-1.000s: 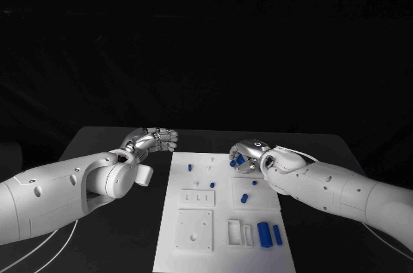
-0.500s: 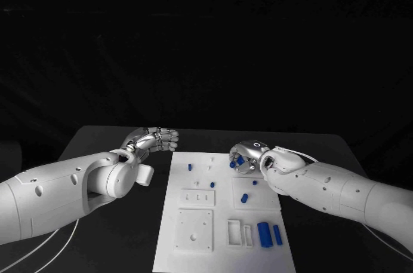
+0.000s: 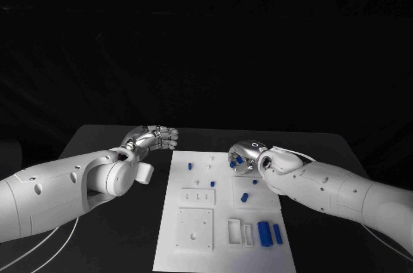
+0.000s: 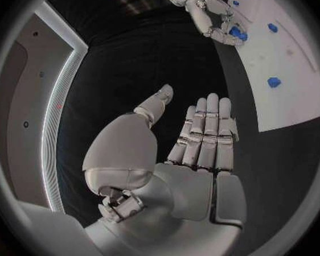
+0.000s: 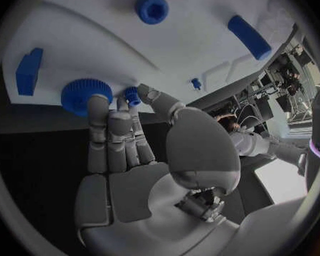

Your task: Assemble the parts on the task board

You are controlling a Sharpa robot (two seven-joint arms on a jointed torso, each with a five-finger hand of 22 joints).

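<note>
The white task board [image 3: 172,249] lies in the middle of the black table, with several small blue parts on it. My right hand [image 3: 247,153] hovers over the board's far right part. In the right wrist view its thumb and fingers pinch a small blue part [image 5: 131,95], and a fingertip touches a round knurled blue part [image 5: 80,94] beside it. Those blue parts [image 3: 234,162] sit under the hand in the head view. My left hand [image 3: 155,138] hangs off the board's far left corner, with straight fingers [image 4: 206,131] and nothing in it.
A blue peg [image 3: 190,166] and a smaller one [image 3: 212,184] stand on the board's left half. An oval part [image 3: 244,197] lies mid-right. Two blue bars [image 3: 264,234] lie beside the empty slots near the front right. Black table [image 3: 103,147] surrounds the board.
My right hand has shifted very slightly at the board's far right, still on the blue parts. The left hand and the parts on the board have not moved.
</note>
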